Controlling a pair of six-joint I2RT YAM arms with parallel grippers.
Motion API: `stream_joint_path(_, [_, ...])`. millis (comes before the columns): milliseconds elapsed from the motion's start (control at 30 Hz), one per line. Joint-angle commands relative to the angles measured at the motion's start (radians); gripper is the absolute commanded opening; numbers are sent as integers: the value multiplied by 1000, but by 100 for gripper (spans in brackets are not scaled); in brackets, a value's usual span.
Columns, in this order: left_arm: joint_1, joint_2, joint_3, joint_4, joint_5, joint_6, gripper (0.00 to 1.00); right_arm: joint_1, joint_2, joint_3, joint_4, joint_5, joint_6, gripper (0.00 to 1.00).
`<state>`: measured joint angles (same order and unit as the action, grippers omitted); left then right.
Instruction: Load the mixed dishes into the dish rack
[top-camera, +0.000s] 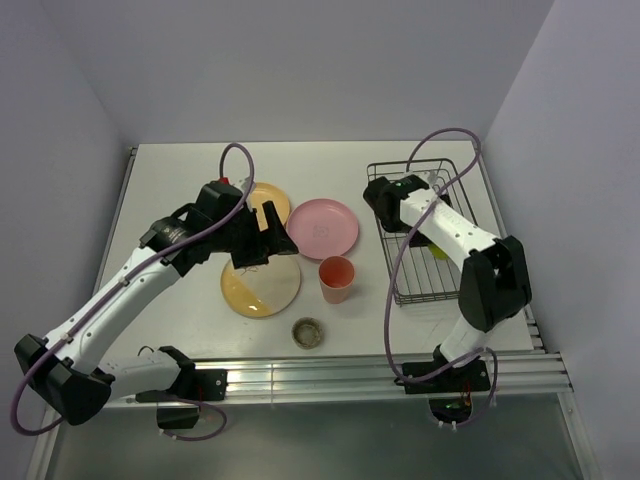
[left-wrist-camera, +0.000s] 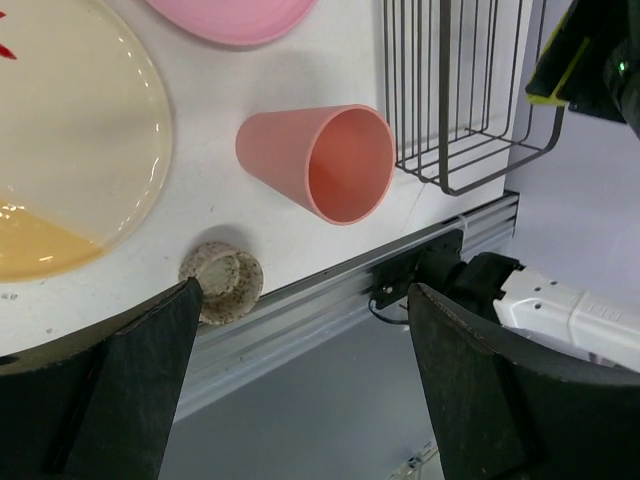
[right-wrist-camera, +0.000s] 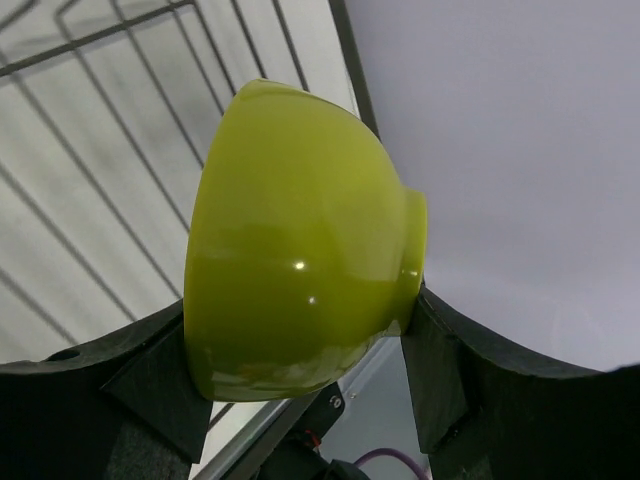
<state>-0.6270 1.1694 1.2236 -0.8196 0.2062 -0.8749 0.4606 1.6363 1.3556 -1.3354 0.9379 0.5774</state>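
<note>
right gripper (right-wrist-camera: 296, 322) clamped on the glossy lime-green bowl (right-wrist-camera: 300, 270), one finger on the rim side, the other against the foot ring; bowl is held on edge, its axis running across the jaws, mouth toward the dark wire dish rack (top-camera: 415, 280), foot toward the bare wall; rack wires fill the wrist view behind the rim, so the bowl sits over or inside the rack at the table's right side; cannot tell whether it touches a wire yet; judgement: the move turns on this one relation: bowl already on edge and facing the rack, so lowering it and opening should do, if the rim drops between dividers and not on top of one; left gripper (top-camera: 265, 235) spread wide and holding nothing, hovering at the far edge of the round cream-and-yellow plate (top-camera: 255, 290); upright pink plastic cup (top-camera: 336, 277) and small speckled grey bowl (top-camera: 308, 332) lie ahead of its jaws, toward the table's near edge; left arm is the nearer one for both.
</note>
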Motion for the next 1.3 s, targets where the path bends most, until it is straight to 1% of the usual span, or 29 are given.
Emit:
stream_joint_path(0, [1, 13, -16, 72, 48, 73, 90, -49, 66, -29, -21, 125, 74, 0])
stream_joint_path(167, [3, 41, 4, 53, 27, 129, 90, -80, 141, -90, 31, 150, 117, 0])
stream_joint_path(267, [3, 42, 10, 63, 12, 158, 90, -102, 181, -113, 73, 151, 108, 0])
stream_joint_path(367, [6, 53, 20, 54, -2, 189, 90, -106, 244, -98, 76, 168, 114, 0])
stream_joint_path(500, [12, 72, 43, 27, -8, 234, 91, -106, 350, -37, 62, 167, 124, 0])
stream_joint_path(533, [18, 72, 45, 27, -2, 240, 91, -106, 362, -26, 61, 151, 125, 2])
stream_joint_path(567, [21, 72, 45, 27, 2, 246, 91, -106, 373, -18, 50, 142, 134, 9])
stream_joint_path(633, [32, 75, 50, 22, 4, 267, 91, -103, 390, -12, 51, 125, 133, 17])
stream_joint_path(667, [36, 75, 51, 17, 4, 274, 91, -100, 392, -13, 56, 113, 131, 29])
stream_joint_path(733, [47, 75, 53, 11, 4, 293, 91, -97, 392, -13, 51, 99, 137, 42])
stream_joint_path(767, [58, 73, 51, 8, 4, 300, 92, -96, 387, -15, 65, 60, 122, 55])
stream_joint_path(800, [62, 72, 42, 8, 7, 310, 92, -91, 375, -19, 71, 38, 118, 62])
stream_joint_path(833, [70, 73, 36, 10, 10, 313, 92, -86, 369, -23, 76, 21, 110, 74])
stream_joint_path(933, [79, 91, 19, 1, 18, 326, 92, -47, 353, -27, 61, -7, 127, 97])
stream_joint_path(967, [78, 113, 17, -15, 21, 333, 92, -36, 347, -27, 52, -16, 130, 100])
stream_joint_path(1133, [78, 186, 17, -45, 12, 346, 89, 39, 297, -6, 21, -94, 162, 100])
stream_joint_path(1167, [76, 212, 20, -50, 10, 347, 87, 46, 272, 13, 1, -103, 173, 100])
stream_joint_path(1233, [64, 231, 17, -52, 4, 347, 85, 68, 244, 36, -13, -141, 171, 100])
stream_joint_path(1267, [59, 248, 14, -52, 4, 347, 84, 76, 206, 59, -16, -158, 170, 100])
